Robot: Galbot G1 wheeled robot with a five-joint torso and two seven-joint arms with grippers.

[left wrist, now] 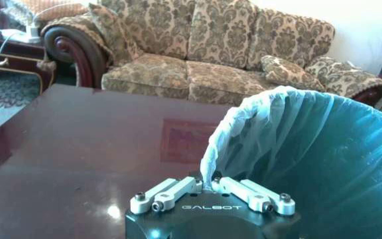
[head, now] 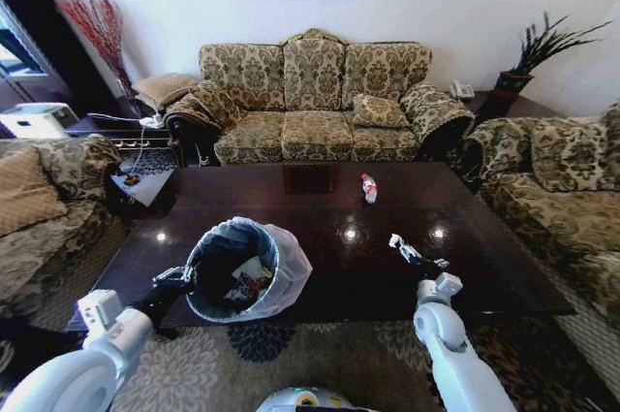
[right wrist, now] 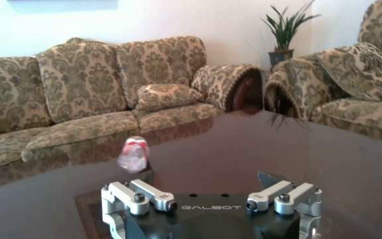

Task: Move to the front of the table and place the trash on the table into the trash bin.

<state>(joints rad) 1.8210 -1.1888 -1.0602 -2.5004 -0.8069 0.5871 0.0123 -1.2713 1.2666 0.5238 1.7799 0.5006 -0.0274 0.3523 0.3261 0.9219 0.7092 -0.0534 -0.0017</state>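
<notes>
Bin held up, bottle next!
Left gripper (left wrist: 210,191) is clamped on the trash bin (head: 247,271) rim at the tabletop (head: 320,237) front; right gripper (head: 409,252) hovers with fingers apart, so it must reach well forward to the plastic bottle (head: 369,188).

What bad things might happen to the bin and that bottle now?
The left hand pinches the wall and the thin bag at the rim of the trash bin, which tilts, so the bag might tear or trash inside could spill. The bottle lies on the glossy table beyond the open right hand; a nudge might roll it away.
</notes>
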